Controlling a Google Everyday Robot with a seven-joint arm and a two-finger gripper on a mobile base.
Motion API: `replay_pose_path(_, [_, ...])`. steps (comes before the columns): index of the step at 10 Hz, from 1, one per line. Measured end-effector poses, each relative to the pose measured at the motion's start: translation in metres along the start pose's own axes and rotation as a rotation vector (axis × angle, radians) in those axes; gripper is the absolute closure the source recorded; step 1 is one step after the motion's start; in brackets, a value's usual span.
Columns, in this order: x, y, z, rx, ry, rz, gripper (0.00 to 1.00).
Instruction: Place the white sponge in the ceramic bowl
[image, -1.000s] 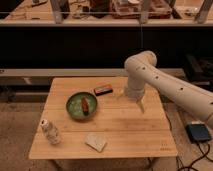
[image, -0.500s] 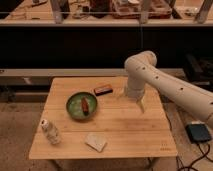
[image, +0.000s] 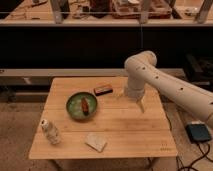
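wooden table (image: 130, 125): pale planks, and everything the task needs sits on it.
white sponge (image: 96, 142): we see it lying flat close to the near edge, a little left of the middle, with nothing touching it.
ceramic bowl (image: 74, 109): green with a dark rim, on the left half and farther back than the sponge. A small reddish-brown item (image: 85, 106) lies inside. The sponge is not in it.
gripper (image: 141, 104): it hangs off the white arm (image: 165, 85) over the right half of the table, pointing down, well apart from both sponge and bowl. It is wide open. It does not have the sponge, which lies on the wood.
other things: a dark block (image: 103, 90) with an orange edge lies just beyond the bowl, and a small bottle (image: 50, 132) stands at the near left corner.
change: we find none. Over the last second the arm, sponge and bowl sit exactly as they did.
meaning for the task: we judge the pick has not begun. The arm has yet to travel near and left to reach the sponge, and only then carry it back to the bowl.
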Motion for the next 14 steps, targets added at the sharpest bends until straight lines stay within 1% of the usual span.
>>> replay_pose_path(7, [0.000,0.000,0.000,0.000,0.000,0.000,0.20])
replay_pose_path(9, [-0.005,-0.002,-0.001,0.007,0.002,-0.024,0.20])
replay_pose_path(10, [-0.014,-0.006,-0.001,0.017,0.009,-0.071,0.20])
replay_pose_path(11, [-0.034,-0.013,0.000,0.029,0.025,-0.161,0.20])
replay_pose_path(12, [-0.049,-0.017,0.003,0.036,0.035,-0.232,0.20])
replay_pose_path(13, [-0.071,-0.019,0.011,0.047,0.051,-0.345,0.20])
replay_pose_path(14, [-0.088,-0.016,0.020,0.050,0.081,-0.451,0.20])
